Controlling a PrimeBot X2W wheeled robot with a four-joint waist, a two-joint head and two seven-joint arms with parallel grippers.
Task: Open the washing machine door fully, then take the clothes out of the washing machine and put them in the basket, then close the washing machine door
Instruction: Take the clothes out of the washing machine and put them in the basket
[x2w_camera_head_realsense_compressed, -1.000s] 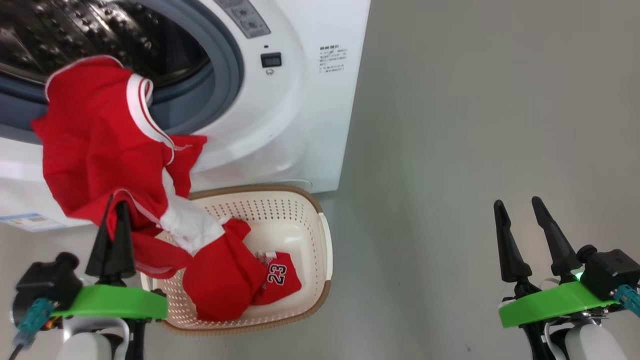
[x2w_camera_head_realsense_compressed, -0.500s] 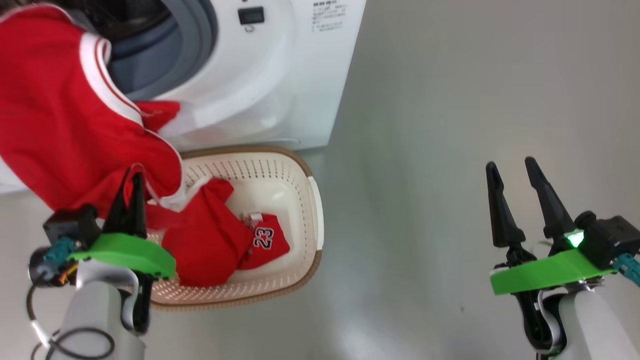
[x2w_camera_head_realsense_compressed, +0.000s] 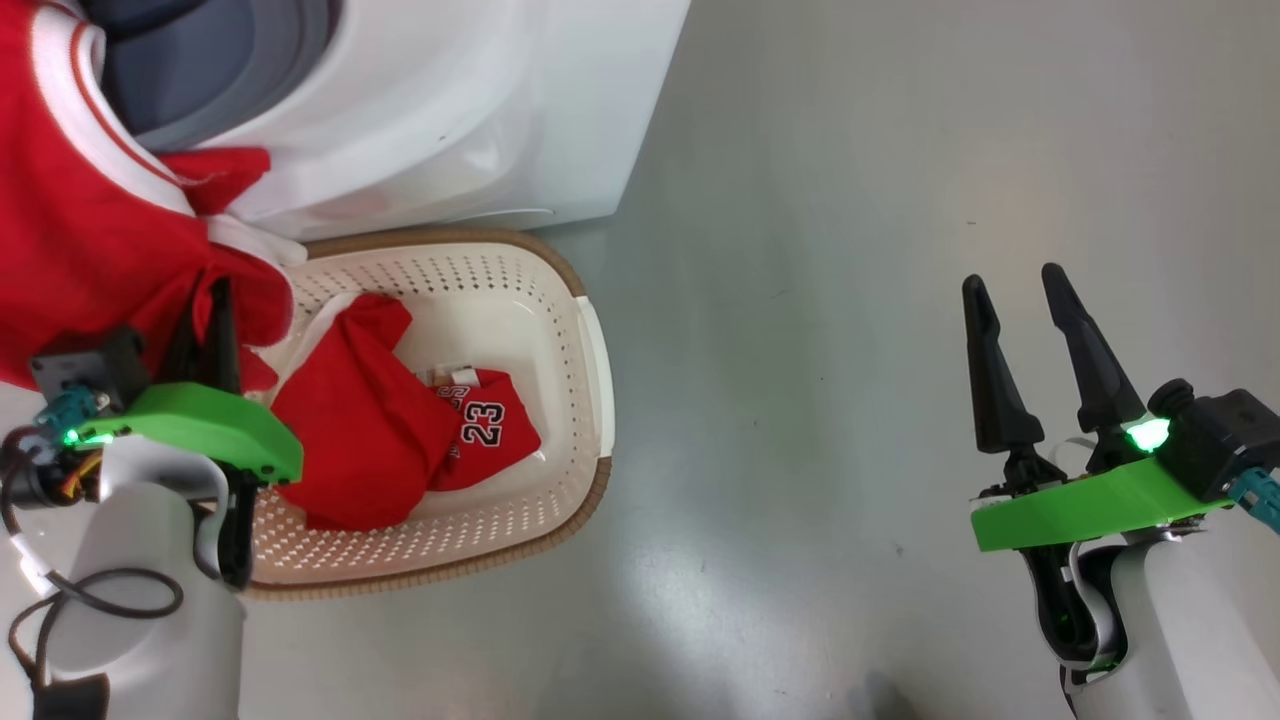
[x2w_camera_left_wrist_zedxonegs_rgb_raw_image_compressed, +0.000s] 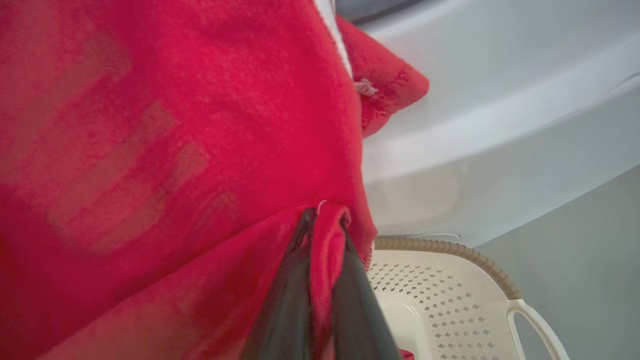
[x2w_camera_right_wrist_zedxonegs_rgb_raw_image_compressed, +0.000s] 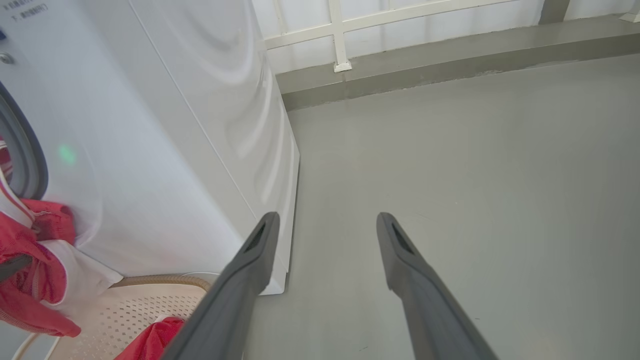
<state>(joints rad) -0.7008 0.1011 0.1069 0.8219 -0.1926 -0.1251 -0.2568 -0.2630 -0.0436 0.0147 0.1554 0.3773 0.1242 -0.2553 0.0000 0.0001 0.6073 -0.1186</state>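
Plainly, white "23" on red clothes (x2w_camera_head_realsense_compressed: 484, 428), inside basket (x2w_camera_head_realsense_compressed: 598, 372)

A big white front-loading washing machine (x2w_camera_head_realsense_compressed: 480, 110) shows its grey rubber gasket. A bright red jersey (x2w_camera_head_realsense_compressed: 80, 220) with white trim hangs from its mouth above a cream perforated plastic basket (x2w_camera_head_realsense_compressed: 598, 380) with a brown woven-look rim, which stands just beside the machine's front. Crumpled red garments (x2w_camera_head_realsense_compressed: 400, 440), one marked 23, lie inside the basket.
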